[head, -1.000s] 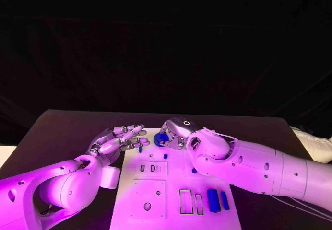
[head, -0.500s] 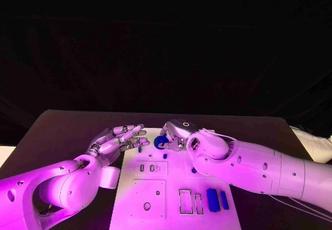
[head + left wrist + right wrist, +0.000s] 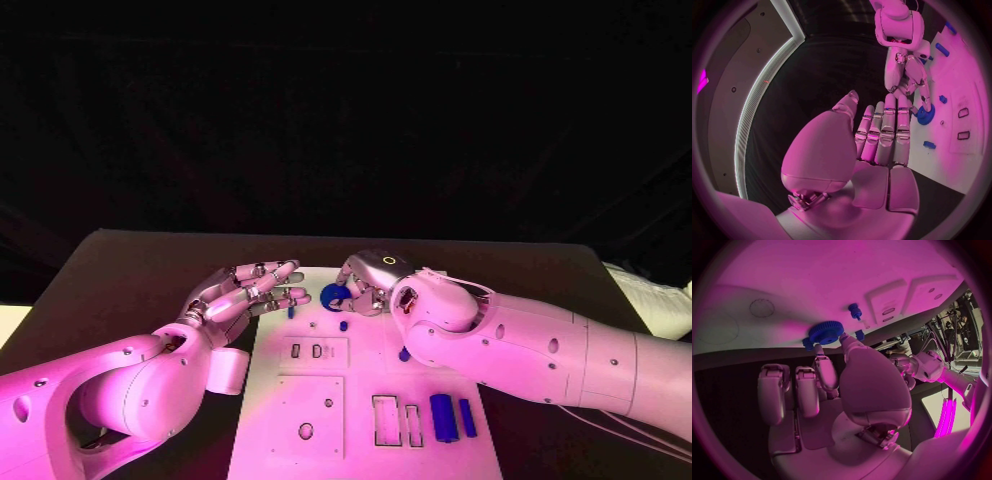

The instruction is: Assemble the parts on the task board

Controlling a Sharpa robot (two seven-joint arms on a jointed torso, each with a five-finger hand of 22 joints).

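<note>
In the head view you are looking at the right robot hand [image 3: 378, 281] pinching a blue gear [image 3: 335, 295] over the far end of the task board [image 3: 361, 400], while the left robot hand [image 3: 248, 292] is hovering just to the gear's left with its fingers spread and nothing in them. The right hand is the nearer one, already touching the gear; a small blue peg [image 3: 345, 324] is standing on the board just nearer than the gear. Two longer blue blocks [image 3: 451, 417] are lying side by side at the board's near right, beside two slots that look unfilled. In the left wrist view you are seeing the left hand's extended fingers [image 3: 886, 131] pointing toward the gear [image 3: 924, 115], close but apart from it. In the right wrist view a fingertip [image 3: 820, 354] is pressing the gear's [image 3: 825, 332] toothed rim, the gear lying flat to the board [image 3: 898, 270], the peg [image 3: 855, 310] just beside it; whether the gear is seated yet, I cannot tell.
</note>
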